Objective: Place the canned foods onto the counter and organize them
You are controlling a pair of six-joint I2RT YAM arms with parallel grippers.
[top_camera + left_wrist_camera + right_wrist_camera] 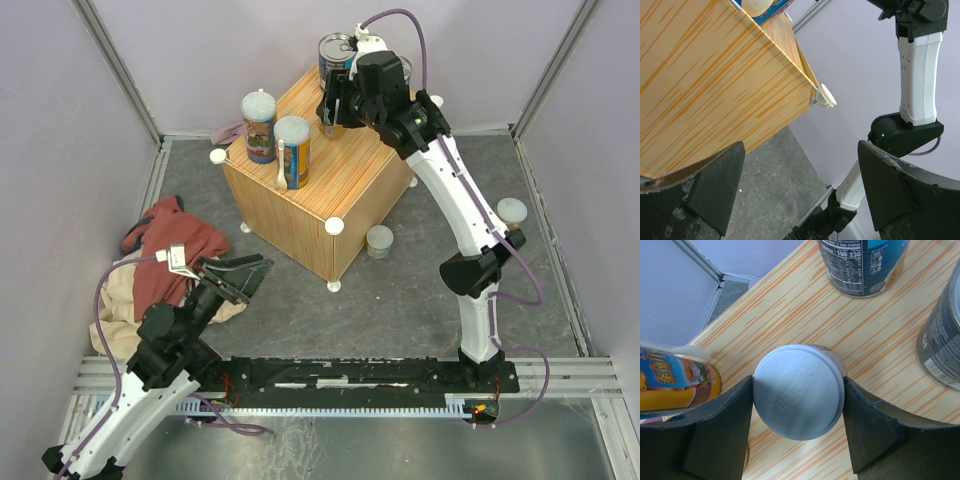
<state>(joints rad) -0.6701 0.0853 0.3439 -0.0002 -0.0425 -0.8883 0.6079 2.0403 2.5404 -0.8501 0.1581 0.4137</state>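
Observation:
The counter [345, 175] stands mid-floor. My right gripper [797, 395] is over its top [875, 325], shut on a short pale-lidded can [799, 390], with both fingers against the lid's rim. Whether that can rests on the wood I cannot tell. Two blue-labelled metal cans [862, 265] [942, 340] stand just beyond it, and a tall orange/blue can [675, 382] is to its left. From above, two tall cans [259, 125] [292, 150] and a blue can [337, 55] stand on the counter by the right gripper [336, 112]. My left gripper [240, 275] [800, 190] is open and holds nothing, raised beside the counter's side [715, 85], at about the height of its top.
Two short pale-lidded cans [380, 240] [512, 212] stand on the grey floor to the right of the counter. A red cloth [170, 250] and a beige cloth [115, 315] lie at the left by my left arm. Walls close in the floor.

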